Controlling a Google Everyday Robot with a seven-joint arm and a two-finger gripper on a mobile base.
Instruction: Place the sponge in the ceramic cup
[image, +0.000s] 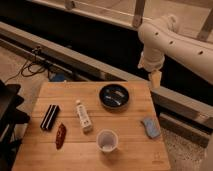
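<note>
The blue-grey sponge (150, 127) lies flat on the wooden table (130, 150), near its right edge. The small white ceramic cup (107, 140) stands upright near the front, to the left of the sponge and a little nearer the front edge; its pale inside looks empty. My white arm comes in from the upper right, and the gripper (156, 78) hangs pointing down above the table's back right corner, well behind the sponge and touching nothing.
A dark round bowl (114, 96) holding something pale sits at the back centre. A white tube (83, 116) lies mid-table, with a black box (49, 117) and a reddish-brown oblong thing (60, 135) to its left. Cables (35, 67) run across the floor behind.
</note>
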